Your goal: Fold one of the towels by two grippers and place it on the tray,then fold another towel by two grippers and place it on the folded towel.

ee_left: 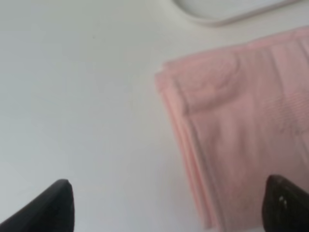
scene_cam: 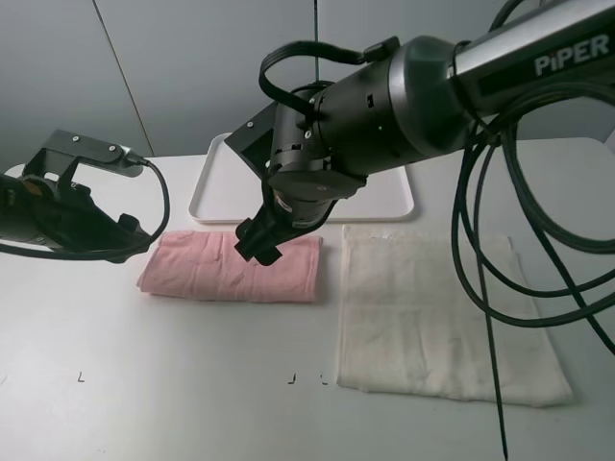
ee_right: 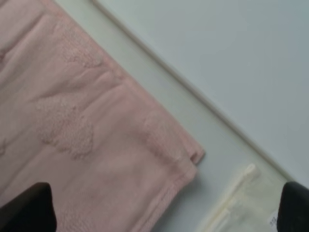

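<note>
Cream-white towel (scene_cam: pixel 442 317) lies flat at the near right of the white worktop (scene_cam: pixel 192 403); the folded pink towel (scene_cam: pixel 231 269) lies beside it, just short of the tray (scene_cam: pixel 216 192). Grey wall panels (scene_cam: pixel 192 67) stand behind. Left pincer (ee_left: pixel 169 207), at the pink towel's left end, and right pincer (ee_right: pixel 161 208), above it, gape empty.

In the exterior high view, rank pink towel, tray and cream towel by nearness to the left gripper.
1. pink towel, its end just beside the left gripper.
2. tray, behind the towel, toward the middle.
3. cream towel, far right side.
</note>
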Motion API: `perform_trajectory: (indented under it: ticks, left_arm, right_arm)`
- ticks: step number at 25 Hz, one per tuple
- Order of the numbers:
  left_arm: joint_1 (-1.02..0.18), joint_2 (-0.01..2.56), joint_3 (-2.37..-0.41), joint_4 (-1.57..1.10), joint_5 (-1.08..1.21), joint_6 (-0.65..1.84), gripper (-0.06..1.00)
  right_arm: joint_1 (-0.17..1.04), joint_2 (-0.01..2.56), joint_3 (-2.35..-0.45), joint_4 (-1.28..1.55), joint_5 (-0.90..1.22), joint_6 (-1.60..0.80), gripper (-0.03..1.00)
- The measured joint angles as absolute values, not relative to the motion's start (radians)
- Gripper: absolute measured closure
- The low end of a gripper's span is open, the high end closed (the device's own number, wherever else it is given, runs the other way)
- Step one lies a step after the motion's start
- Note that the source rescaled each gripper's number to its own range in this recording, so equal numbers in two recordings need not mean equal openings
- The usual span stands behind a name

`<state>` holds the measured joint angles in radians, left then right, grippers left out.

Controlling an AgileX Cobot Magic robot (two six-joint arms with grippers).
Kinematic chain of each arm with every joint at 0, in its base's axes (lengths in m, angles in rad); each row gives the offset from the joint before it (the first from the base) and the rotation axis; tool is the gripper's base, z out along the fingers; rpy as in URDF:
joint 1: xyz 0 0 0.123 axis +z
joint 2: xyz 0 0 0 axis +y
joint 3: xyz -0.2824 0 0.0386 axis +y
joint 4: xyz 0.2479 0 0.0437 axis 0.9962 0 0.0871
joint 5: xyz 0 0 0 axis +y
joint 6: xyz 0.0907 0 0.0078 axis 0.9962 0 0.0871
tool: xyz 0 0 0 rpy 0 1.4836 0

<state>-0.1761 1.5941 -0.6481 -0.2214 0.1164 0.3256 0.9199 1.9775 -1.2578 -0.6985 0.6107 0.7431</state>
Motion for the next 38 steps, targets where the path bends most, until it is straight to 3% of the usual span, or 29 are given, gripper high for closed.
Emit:
perform_trajectory:
  ticks: [5, 9, 17, 24, 38]
  left_arm:
    - [-0.097, 1.651, -0.810, -0.235, 0.407, 0.266, -0.05]
    - [-0.092, 1.720, -0.935, -0.174, 0.527, 0.134, -0.05]
    - [-0.103, 1.932, -1.137, -0.091, 0.707, 0.009, -0.05]
    - [-0.167, 1.981, -1.150, -0.062, 0.693, -0.010, -0.05]
    - [-0.170, 2.037, -1.150, 0.031, 0.712, -0.095, -0.05]
  right_arm:
    - [0.797, 1.978, -1.329, -0.250, 0.655, 0.441, -0.03]
    - [0.729, 1.978, -1.365, -0.071, 0.747, 0.292, -0.03]
    - [0.717, 1.978, -1.371, -0.033, 0.810, 0.250, -0.03]
    - [0.695, 1.980, -1.371, -0.033, 0.813, 0.243, -0.03]
    - [0.690, 2.051, -1.372, 0.013, 0.826, 0.220, -0.03]
